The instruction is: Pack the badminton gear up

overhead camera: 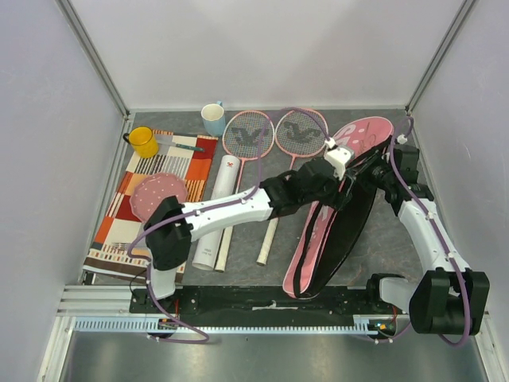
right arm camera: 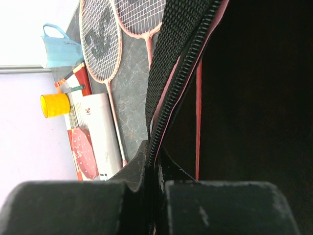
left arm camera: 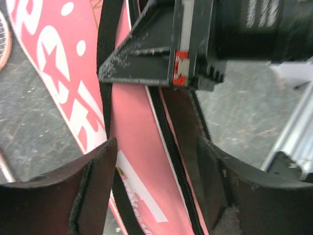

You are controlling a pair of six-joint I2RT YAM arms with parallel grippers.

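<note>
Here, both hands at the pink bag, frame right.
Right hand clenched on its zipper edge; left hand spread wide just over it.

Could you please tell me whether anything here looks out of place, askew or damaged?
Nothing looks spilled or damaged. The pink racket bag lies gaping, black lining showing, its zipper edge pinched by the right gripper while the open left gripper hovers over it. The two pink-framed rackets and long white tube lie tidily outside it.
</note>
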